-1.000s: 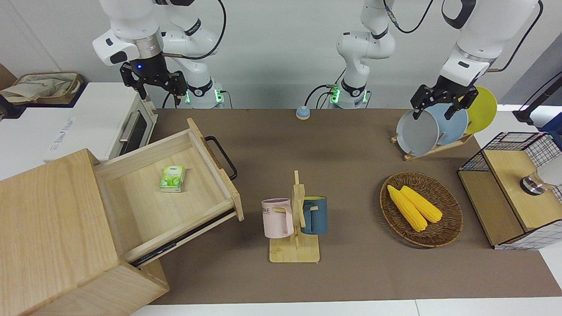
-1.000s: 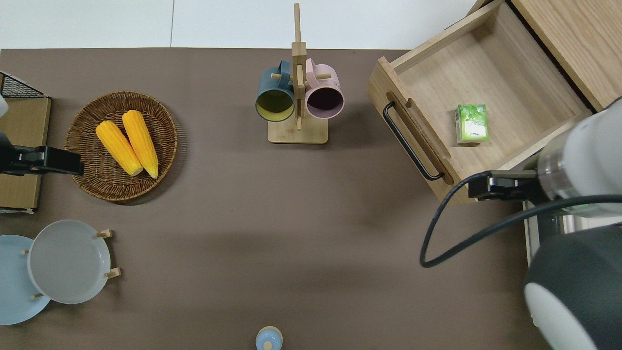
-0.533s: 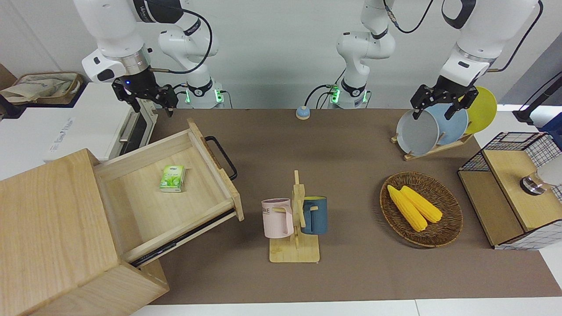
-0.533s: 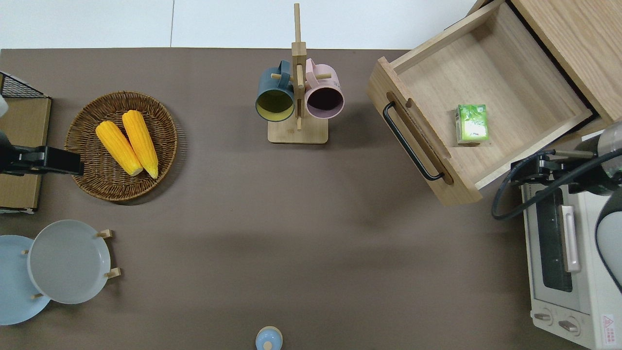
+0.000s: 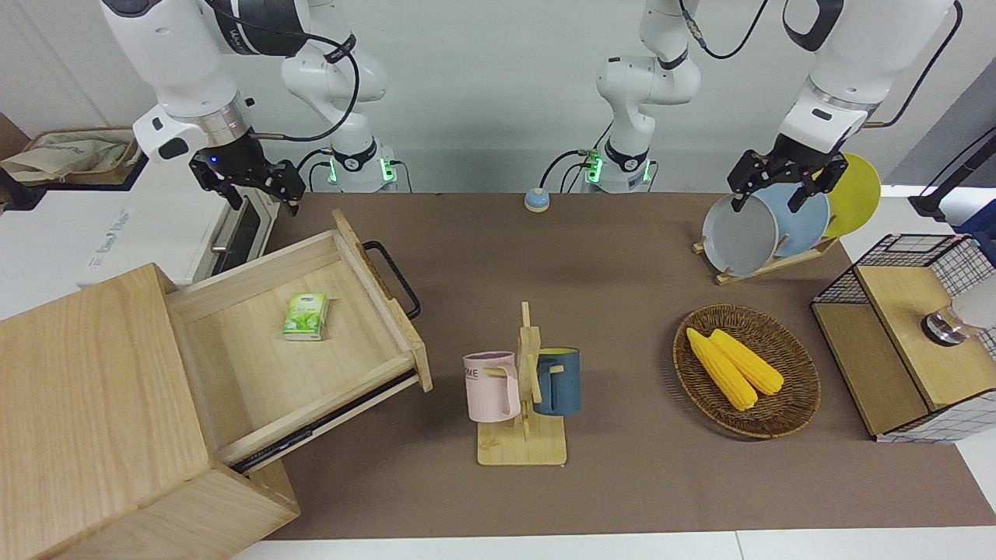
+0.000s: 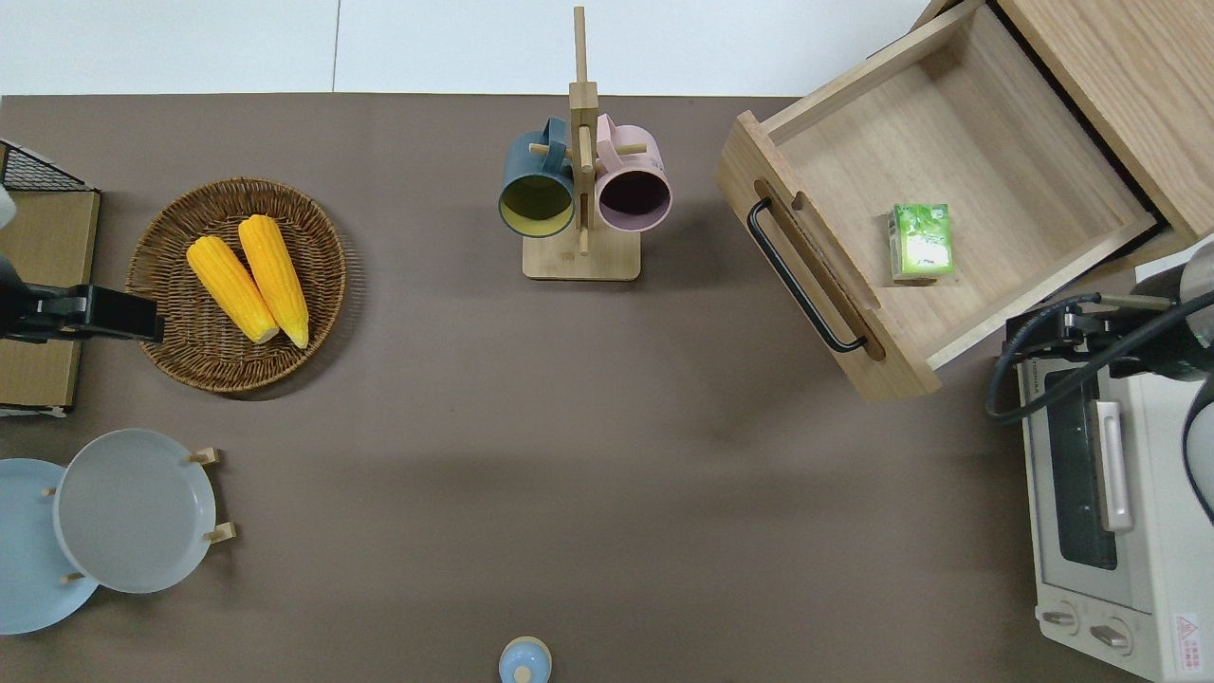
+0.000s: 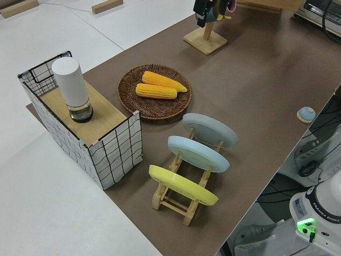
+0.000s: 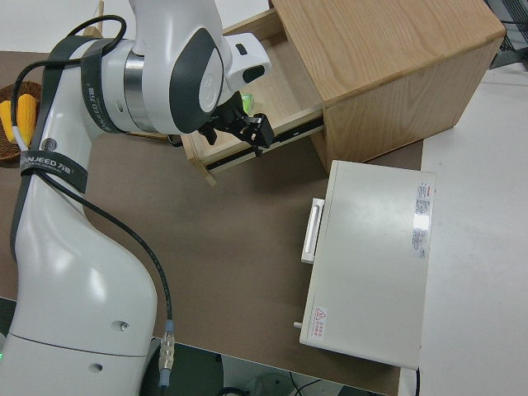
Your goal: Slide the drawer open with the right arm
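Observation:
The drawer point(image 5: 257, 373) of the large pale wooden box point(image 5: 85, 397) stands pulled far out, its black bar handle point(image 5: 393, 276) free. A small green packet point(image 5: 305, 316) lies in it. The drawer point(image 6: 1005, 161) and handle point(image 6: 801, 275) also show in the overhead view. My right gripper point(image 5: 263, 199), with a blue light at its wrist, is open and empty, in the air over the corner of the white toaster oven point(image 6: 1110, 493) beside the drawer. It also shows in the right side view point(image 8: 241, 132). My left arm is parked, its gripper point(image 5: 770, 204) open.
A mug rack point(image 5: 523, 389) with a pink and a blue mug stands mid-table. A wicker basket point(image 5: 786, 412) holds two corn cobs. A plate rack point(image 5: 770, 222) and a wire-grid cabinet point(image 5: 910, 334) are at the left arm's end. A small blue knob point(image 5: 536, 200) lies near the robots.
My right gripper has moved away from the drawer's corner toward the toaster oven and the right arm's end. The drawer has stayed where it was. The left arm has not moved.

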